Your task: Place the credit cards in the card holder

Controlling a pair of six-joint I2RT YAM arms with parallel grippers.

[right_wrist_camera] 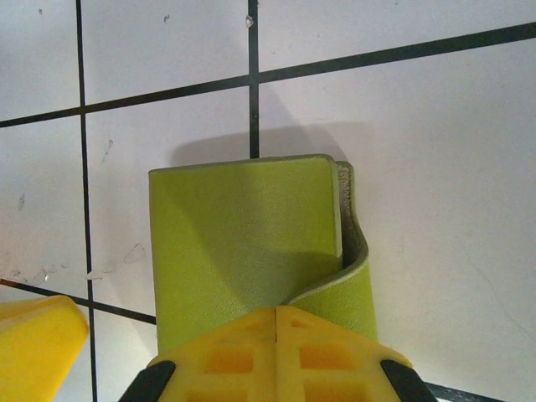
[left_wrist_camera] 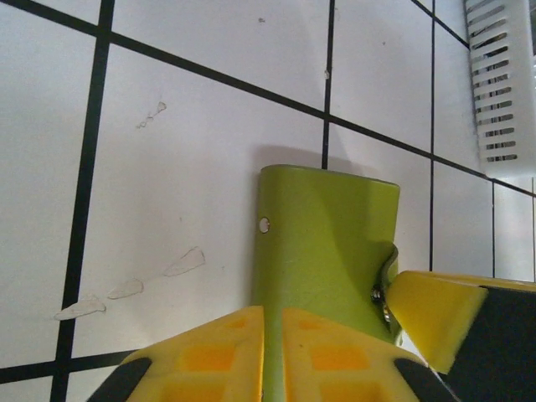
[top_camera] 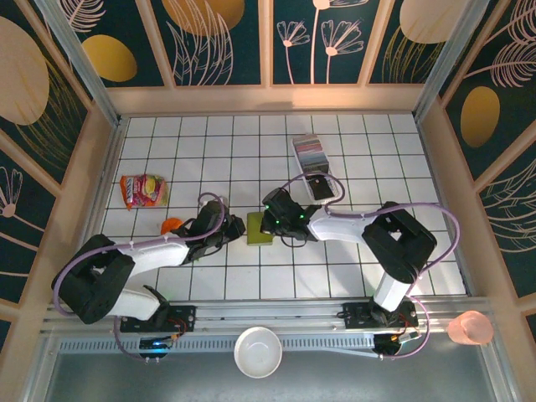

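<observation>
Your right gripper (right_wrist_camera: 276,339) pinches the olive-green rectangular card holder (right_wrist_camera: 243,230), midway across the white tiled table (top_camera: 352,251).

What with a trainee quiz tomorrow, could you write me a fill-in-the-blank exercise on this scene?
The card holder, pinched by the right gripper, is ___ in colour.
The snack packet lies on the robot's ___ side.
The bowl by the arm bases is ___ in colour.
Missing words: green; left; white.
</observation>
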